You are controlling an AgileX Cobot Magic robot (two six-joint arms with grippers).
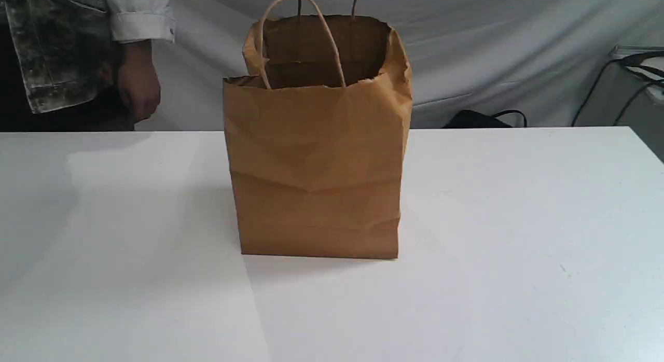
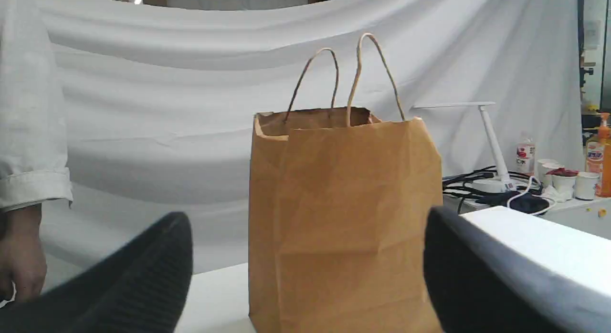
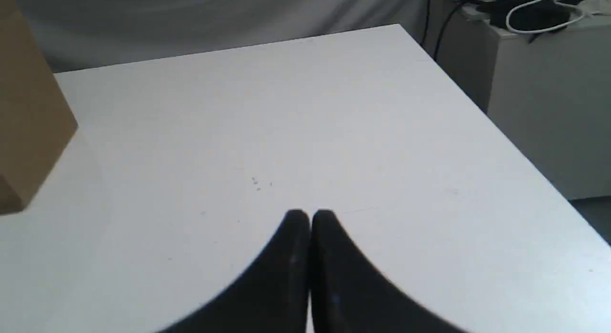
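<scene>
- Bag (image 1: 316,170): brown kraft paper, creased and boxy, upright mid-counter (image 1: 519,222), mouth open, with twisted paper-cord handles (image 2: 366,35) standing up.
- My left pincer (image 2: 305,223): black ribbed fingers spread wide apart, and I see the bag framed between them, untouched.
- My right pincer (image 3: 310,216): tips pressed together over smooth white counter, well apart from the bag.
- Bottles (image 2: 525,157) on the side stand: labels too small for me to read.
</scene>
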